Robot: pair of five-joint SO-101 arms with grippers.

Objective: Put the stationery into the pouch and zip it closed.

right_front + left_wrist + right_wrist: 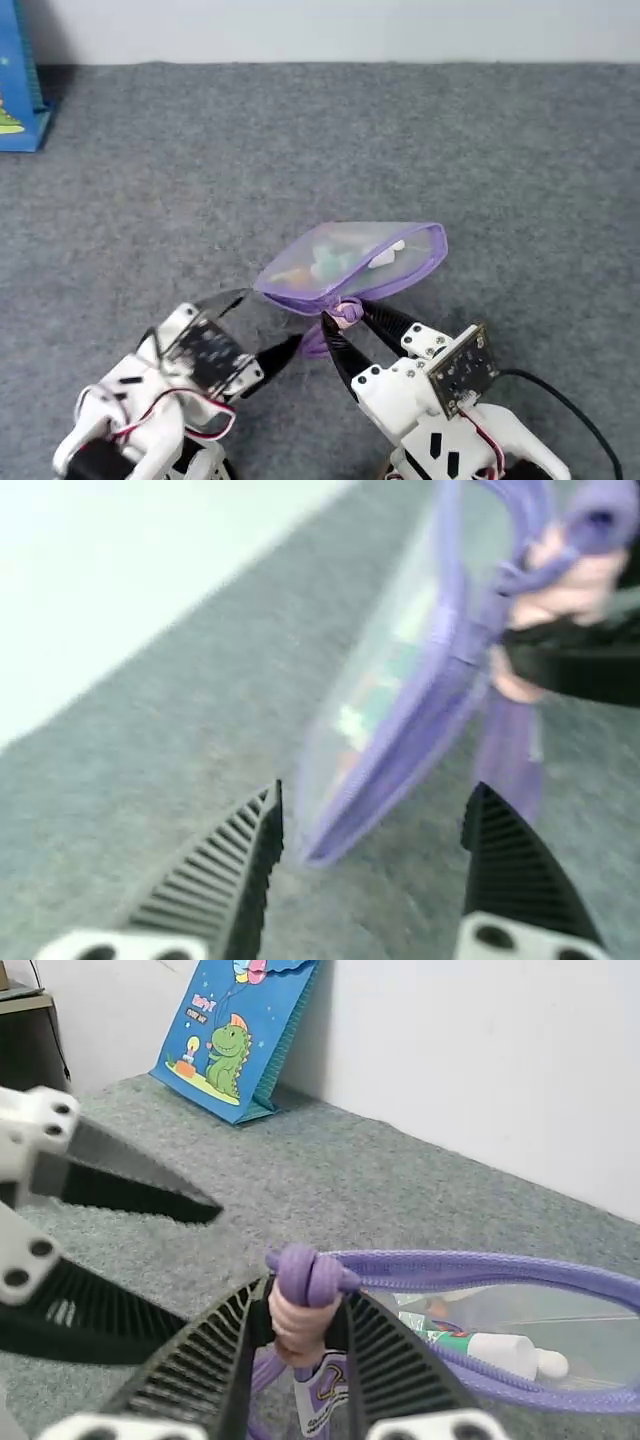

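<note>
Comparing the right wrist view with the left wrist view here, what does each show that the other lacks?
Right wrist: a blue dinosaur-print paper bag against the wall, and a white tube inside the clear purple-trimmed zip pouch. Left wrist: that pouch's end corner inside the open left gripper. Both: the pouch, its purple-and-pink zip pull clamped by the right gripper, grey carpet.

Left arm (pixel 150 405) and right arm (pixel 440 425): white shells, black ribbed tapered fingers (pixel 515 865), screws (pixel 493 937) at finger bases. Left has red/white/black wire loop (pixel 195 408); right a bare circuit board (pixel 462 370), black cable (pixel 562 402).
</note>
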